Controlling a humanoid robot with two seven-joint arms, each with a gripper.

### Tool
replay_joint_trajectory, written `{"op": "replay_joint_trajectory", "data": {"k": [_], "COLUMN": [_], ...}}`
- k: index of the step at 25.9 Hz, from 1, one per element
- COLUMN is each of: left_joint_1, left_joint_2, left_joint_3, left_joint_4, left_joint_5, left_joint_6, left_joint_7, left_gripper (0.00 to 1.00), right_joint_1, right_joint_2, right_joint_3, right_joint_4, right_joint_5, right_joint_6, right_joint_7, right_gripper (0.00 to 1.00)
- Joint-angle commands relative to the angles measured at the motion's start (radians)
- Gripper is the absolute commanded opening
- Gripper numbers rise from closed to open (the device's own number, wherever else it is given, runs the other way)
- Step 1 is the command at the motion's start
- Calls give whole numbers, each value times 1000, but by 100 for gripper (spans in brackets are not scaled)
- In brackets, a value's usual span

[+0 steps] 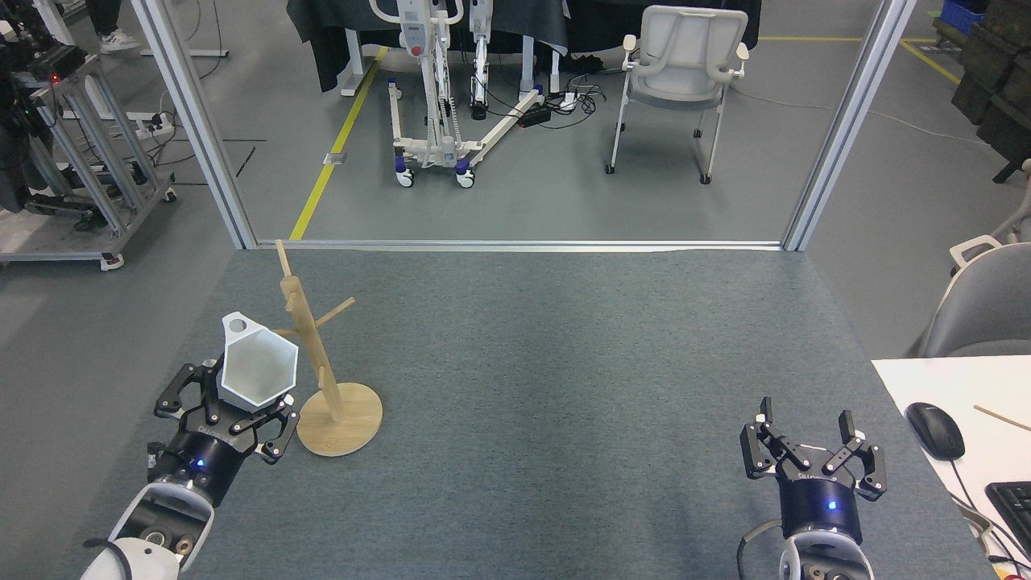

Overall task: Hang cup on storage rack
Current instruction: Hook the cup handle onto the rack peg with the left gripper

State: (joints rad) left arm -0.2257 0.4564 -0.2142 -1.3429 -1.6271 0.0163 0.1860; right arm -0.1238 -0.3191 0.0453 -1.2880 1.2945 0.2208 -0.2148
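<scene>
**A:** From the head view, where was the cup (258,372)?

**B:** It sat in the left gripper (228,407), jaws closed around its lower body, mouth open toward the camera and tipped a little. Its flat tab handle (237,325) pointed up and away, the round hole plainly showing. The cup hung just beside the storage rack (316,362), on its left, with the tab near the low peg that reached out on that side. I could not tell whether cup and peg touched.

**A:** And the rack itself?

**B:** It stood upright on its round base (352,420) on the grey mat (564,362), the pegs angled outward off a slim post.

**A:** The other arm?

**B:** The right gripper (812,455) was well apart, low at the right, jaws spread wide and holding nothing.

**A:** How would you have judged the handling?

**B:** The cup looked like light, stiff plastic with a matte skin, so not very slippery, and unlikely to break if it dropped. The facets gave the jaws flat faces to bear on. Holding it by the body seemed right, since that left the tab free for a peg. The rack looked light too, and a nudge against the post might have shifted or tipped it.
</scene>
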Motion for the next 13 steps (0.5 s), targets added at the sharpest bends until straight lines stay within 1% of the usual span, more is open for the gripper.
{"op": "replay_joint_trajectory", "data": {"k": [1, 6, 9, 13], "left_joint_1": [-1, 0, 0, 0], "left_joint_2": [-1, -2, -2, -5], "left_joint_3": [-4, -22, -47, -62], "left_joint_4": [-2, -5, -10, -10], "left_joint_5": [-2, -7, -7, -7], "left_joint_6": [-1, -1, -1, -1], "left_joint_7": [0, 0, 0, 0], "left_gripper": [28, 28, 28, 29], "right_joint_1": [0, 0, 0, 1], "right_joint_2": [9, 14, 26, 26], "right_joint_3": [-1, -1, -1, -1], "right_joint_4": [1, -1, 1, 1], "right_joint_5": [2, 2, 6, 6], "right_joint_6": [0, -1, 0, 0], "right_joint_7": [3, 3, 3, 3], "right_gripper": [99, 99, 99, 99]}}
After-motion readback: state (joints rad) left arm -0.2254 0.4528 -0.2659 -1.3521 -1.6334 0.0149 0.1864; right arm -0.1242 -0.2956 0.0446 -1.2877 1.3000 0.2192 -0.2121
